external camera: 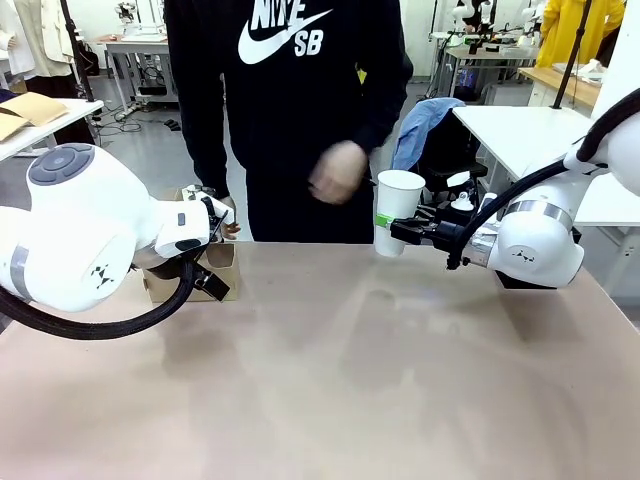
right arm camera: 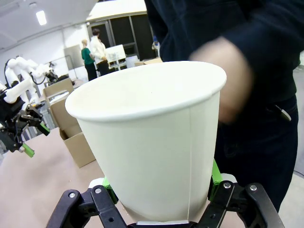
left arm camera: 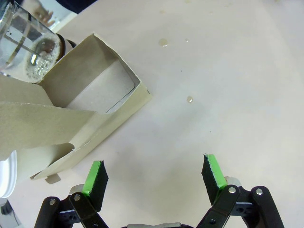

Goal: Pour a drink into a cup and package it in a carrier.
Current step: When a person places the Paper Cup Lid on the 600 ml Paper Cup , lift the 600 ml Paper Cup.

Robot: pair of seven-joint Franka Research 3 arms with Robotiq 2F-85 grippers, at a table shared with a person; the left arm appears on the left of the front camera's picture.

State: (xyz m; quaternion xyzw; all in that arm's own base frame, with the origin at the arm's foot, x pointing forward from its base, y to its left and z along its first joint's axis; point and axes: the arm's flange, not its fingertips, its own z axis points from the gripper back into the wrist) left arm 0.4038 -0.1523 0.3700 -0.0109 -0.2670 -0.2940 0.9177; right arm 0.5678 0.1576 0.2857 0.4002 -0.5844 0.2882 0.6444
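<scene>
The tall white paper cup (external camera: 399, 210) is standing upright over the far middle of the table (external camera: 350, 390), right of centre. The right gripper (external camera: 400, 228) is clamping it low on its wall. In the right wrist view the cup (right arm camera: 152, 142) is sitting between the two green pads with its open mouth showing, and the right gripper (right arm camera: 159, 183) is pressing in on it from both sides. I cannot tell whether its base is touching the tabletop.

A person in a dark sweatshirt is standing at the far edge. One blurred hand (external camera: 338, 172) is hanging just beside the cup's rim, on the side toward the robot's left.

The brown cardboard carrier (external camera: 226, 262) is sitting well apart from the cup, at the far left of the table, partly behind the left arm. In the left wrist view the carrier (left arm camera: 85, 95) is lying just ahead of the left gripper (left arm camera: 154, 173). That gripper's jaws are standing wide apart over bare table, holding nothing.

A clear glass jug (left arm camera: 28, 47) is showing just behind the carrier, and liquid with small bubbles is inside it, though I cannot make out what liquid it is. A few small drops (left arm camera: 189, 99) are lying on the tabletop.
</scene>
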